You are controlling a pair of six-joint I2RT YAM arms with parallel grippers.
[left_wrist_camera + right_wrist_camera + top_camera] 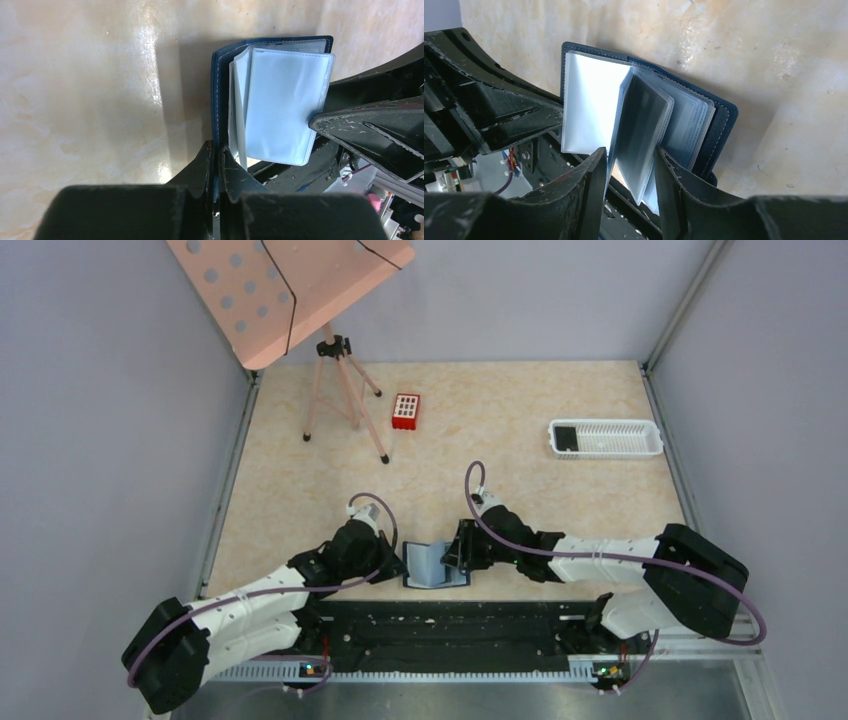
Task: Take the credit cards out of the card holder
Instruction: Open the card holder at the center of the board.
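The blue card holder [435, 565] stands open at the table's near edge. My left gripper [398, 565] is shut on its blue cover [218, 90]; in the left wrist view the jaws [216, 146] pinch the cover's lower edge. Clear sleeves [285, 105] fan out from it. My right gripper [456, 558] is open, its fingers [630, 152] on either side of one sleeve with gaps showing. That sleeve shows no dark credit card [643, 120]. A dark card [566, 437] lies in the white tray.
A white slotted tray [620, 440] sits at the back right. A red box [406, 411] and a tripod [340, 390] carrying a pink perforated board [290, 285] stand at the back left. A black rail [450, 625] runs along the near edge.
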